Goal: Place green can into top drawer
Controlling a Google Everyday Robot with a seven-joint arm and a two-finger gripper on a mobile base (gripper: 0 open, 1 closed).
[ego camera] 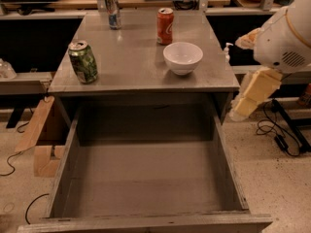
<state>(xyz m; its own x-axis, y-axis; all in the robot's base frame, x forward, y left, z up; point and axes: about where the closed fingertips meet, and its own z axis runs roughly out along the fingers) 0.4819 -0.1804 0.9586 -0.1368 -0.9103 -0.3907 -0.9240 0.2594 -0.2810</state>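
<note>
White and cream arm (284, 42), seen at the right edge.
A large rounded housing (291, 30) is shown in smooth white, and a small patch of fine grille slots (291, 58) is set into its lower side. A pale cream piece (249, 37) is seen on its left flank. Below the housing, just off the front right corner of the surface (141, 62), the pincer (244, 105) is found: it is made up of blocky, flat-faced cream segments, a larger one above and a smaller one beneath, with a dull matt finish.
</note>
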